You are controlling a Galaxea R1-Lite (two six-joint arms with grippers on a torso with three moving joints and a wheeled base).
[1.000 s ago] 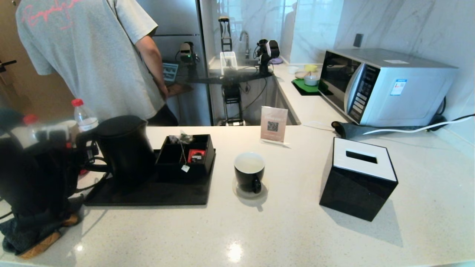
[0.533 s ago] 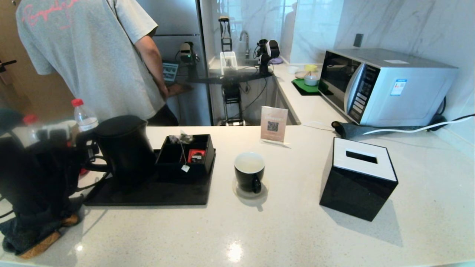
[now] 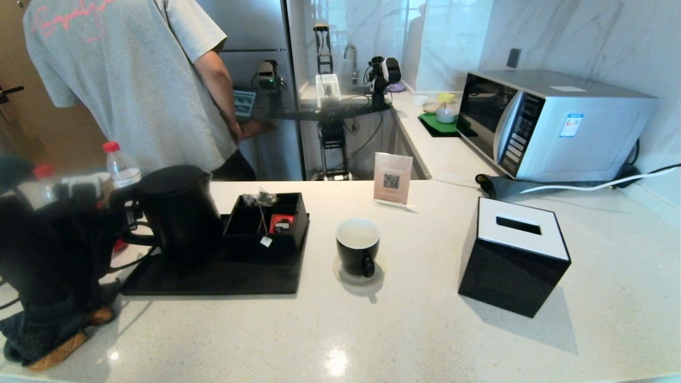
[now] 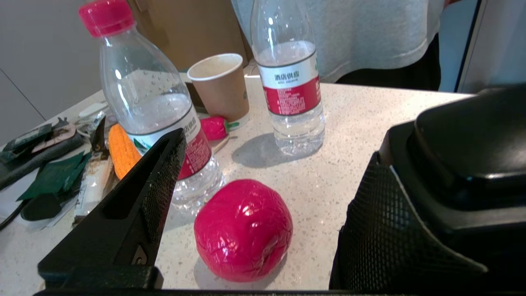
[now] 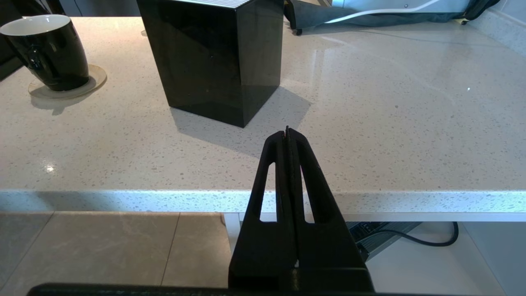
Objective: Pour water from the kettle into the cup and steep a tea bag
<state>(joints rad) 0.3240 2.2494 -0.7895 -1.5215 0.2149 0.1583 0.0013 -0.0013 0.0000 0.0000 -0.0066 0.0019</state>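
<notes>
1. My left gripper (image 4: 254,213) has its fingers spread wide and holds nothing. One mesh-textured pad sits against or just beside the kettle (image 3: 178,213); I cannot tell whether it touches.
2. The matte black, jug-shaped kettle stands on a black tray (image 3: 213,279), its loop handle on the gripper's side.
3. Risk: closing from here, I judge the pads could clamp the lid edge and not the handle, so the kettle would tip or slide on the smooth tray.
4. Between the fingers, beyond the tips, lies a glossy red ball (image 4: 243,230), with two ribbed clear bottles (image 4: 294,78) farther out. A sweep could knock them over.
5. The glossy black cup (image 3: 358,246) sits on a round coaster, well away from the left fingers. It looks empty, with a white inside.
6. The tea bag (image 3: 264,201) lies in the organiser just beyond the kettle, its thin string and tag hanging over the front wall. The string could snag.
7. My right gripper (image 5: 287,135) has its fingers pressed together, below the counter edge.
</notes>
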